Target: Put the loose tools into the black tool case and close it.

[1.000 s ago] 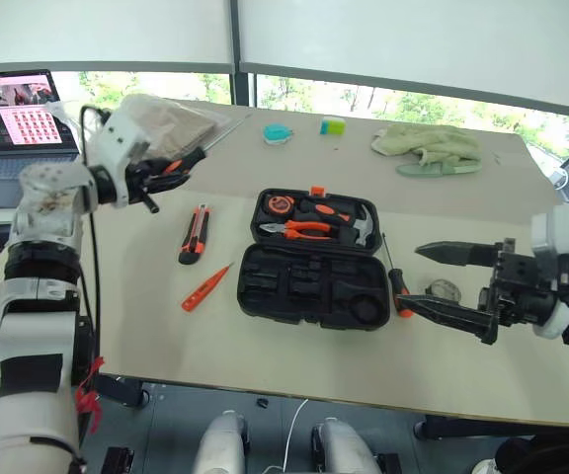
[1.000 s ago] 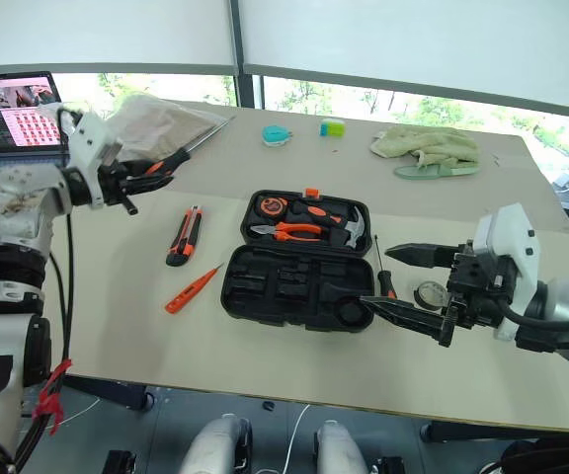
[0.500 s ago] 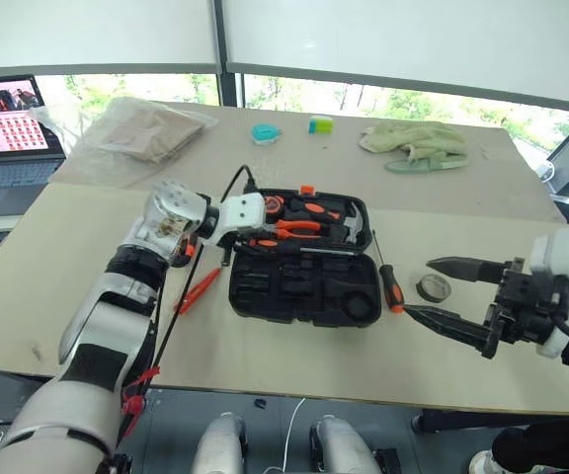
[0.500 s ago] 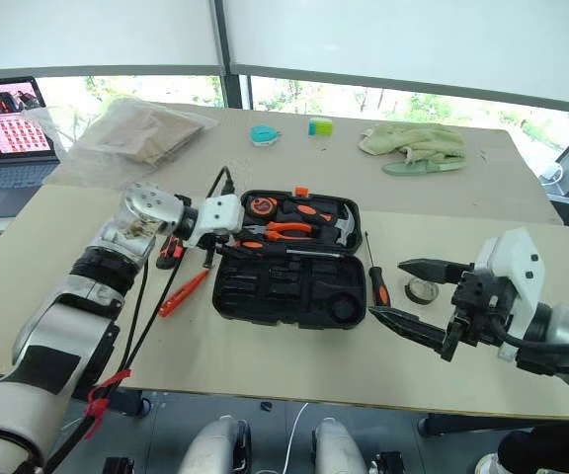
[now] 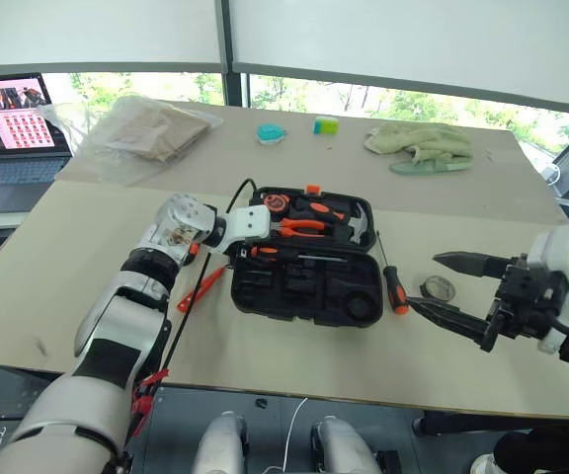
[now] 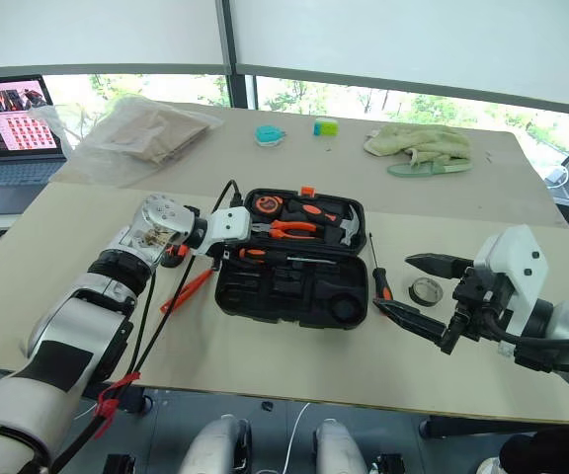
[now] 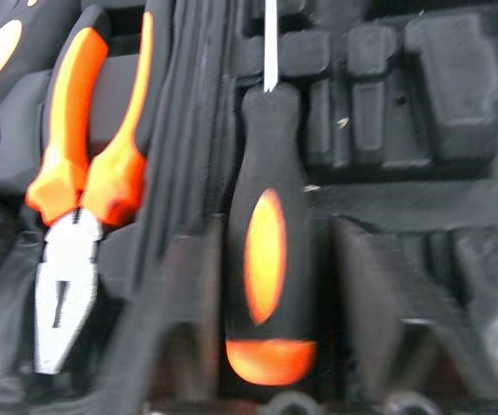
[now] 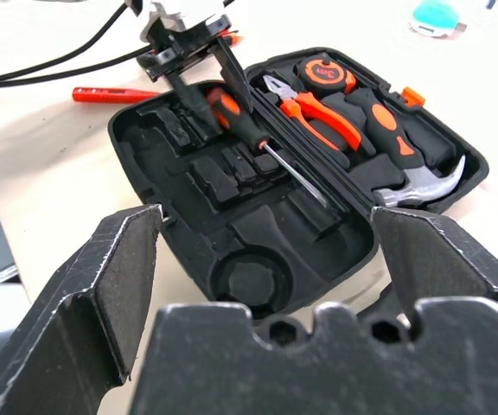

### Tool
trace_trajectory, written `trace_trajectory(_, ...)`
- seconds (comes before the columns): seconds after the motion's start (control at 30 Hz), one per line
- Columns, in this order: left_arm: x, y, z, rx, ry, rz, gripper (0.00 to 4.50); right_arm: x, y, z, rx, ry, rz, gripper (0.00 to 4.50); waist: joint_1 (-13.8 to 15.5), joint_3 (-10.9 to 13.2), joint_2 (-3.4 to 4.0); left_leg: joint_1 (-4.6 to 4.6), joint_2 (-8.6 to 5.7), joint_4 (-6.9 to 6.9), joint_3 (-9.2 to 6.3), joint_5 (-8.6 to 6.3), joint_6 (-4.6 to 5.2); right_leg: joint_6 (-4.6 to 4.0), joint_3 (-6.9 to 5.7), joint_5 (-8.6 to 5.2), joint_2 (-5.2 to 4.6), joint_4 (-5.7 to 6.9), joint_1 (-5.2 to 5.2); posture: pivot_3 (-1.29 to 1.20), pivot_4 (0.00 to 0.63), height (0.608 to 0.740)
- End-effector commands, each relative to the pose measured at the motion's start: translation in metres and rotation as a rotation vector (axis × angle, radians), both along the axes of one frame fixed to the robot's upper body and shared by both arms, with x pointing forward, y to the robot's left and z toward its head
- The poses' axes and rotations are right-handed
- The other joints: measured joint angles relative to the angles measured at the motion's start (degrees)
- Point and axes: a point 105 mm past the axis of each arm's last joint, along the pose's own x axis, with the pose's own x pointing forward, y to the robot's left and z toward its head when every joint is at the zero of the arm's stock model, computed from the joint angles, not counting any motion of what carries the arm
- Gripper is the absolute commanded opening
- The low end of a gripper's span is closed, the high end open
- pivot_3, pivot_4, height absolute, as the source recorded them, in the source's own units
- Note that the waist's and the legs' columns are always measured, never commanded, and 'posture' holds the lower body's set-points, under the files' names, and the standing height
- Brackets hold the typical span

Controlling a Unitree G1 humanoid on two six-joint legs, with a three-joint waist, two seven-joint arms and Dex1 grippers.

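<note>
The black tool case (image 5: 309, 288) lies open in the middle of the table. A black-and-orange screwdriver (image 5: 294, 255) (image 7: 266, 251) lies in its slotted half along the hinge. My left gripper (image 5: 237, 253) (image 8: 204, 73) stands at the case's left end, open, one finger on each side of that screwdriver's handle. A second screwdriver (image 5: 394, 287) and the black tape roll (image 5: 439, 288) lie just right of the case. My right gripper (image 5: 450, 287) hovers open beside them, holding nothing. The orange tester (image 5: 202, 288) lies left of the case under my left arm. The utility knife is mostly hidden by that arm.
Pliers (image 5: 302, 226), a hammer (image 5: 349, 223) and a tape measure (image 5: 277, 202) sit in the case's far half. At the back are a laptop (image 5: 10, 117), a plastic bag (image 5: 146, 128), a small teal item, a lime-green block and a green cloth (image 5: 418, 143).
My left arm swung down from the back left to the case with the screwdriver, laid it in the slotted half, and its jaws have opened. The right gripper stayed put; the camera shifted slightly.
</note>
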Motion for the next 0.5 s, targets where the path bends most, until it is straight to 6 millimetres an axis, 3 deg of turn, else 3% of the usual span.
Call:
trace_trajectory(0.03,0.006,-0.009,0.041,-0.073,-0.087,-0.028,3.99,-0.003,0.004,0.006,0.009,-0.030,0.013,4.50,0.1,0.0,0.00,-0.01,0.00,0.01,0.00,0.00,0.00,0.00,0.00,0.00,0.00,0.00,-0.01,0.00,0.150,0.740)
trace_trajectory(0.13,0.006,-0.013,0.054,-0.118,-0.074,-0.030,3.99,-0.004,0.004,0.006,0.015,-0.028,0.014,4.50,0.2,0.0,0.00,-0.07,0.00,0.06,-0.02,0.00,0.01,0.01,-0.02,0.00,0.00,0.00,-0.02,0.00,0.150,0.740)
trace_trajectory(0.17,0.006,-0.016,0.059,-0.132,-0.072,-0.035,3.78,-0.004,0.004,0.006,0.018,-0.027,0.013,4.50,0.2,0.0,0.00,-0.07,0.00,0.07,-0.02,-0.01,0.01,0.01,-0.02,0.00,0.00,0.00,-0.02,0.00,0.150,0.740)
trace_trajectory(0.27,0.004,-0.020,0.063,-0.138,-0.062,-0.059,2.79,-0.004,0.005,0.005,0.021,-0.027,0.010,4.50,0.2,0.0,0.01,-0.07,0.00,0.07,-0.03,-0.01,0.01,0.01,-0.02,0.00,0.01,0.01,-0.02,0.00,0.150,0.740)
trace_trajectory(0.5,0.009,-0.028,0.041,-0.061,-0.073,-0.033,0.28,0.000,0.006,0.001,0.015,-0.020,0.001,4.50,0.3,0.0,0.00,-0.06,-0.01,0.08,-0.06,-0.01,0.01,0.02,-0.03,0.00,0.01,0.01,0.00,0.00,0.150,0.740)
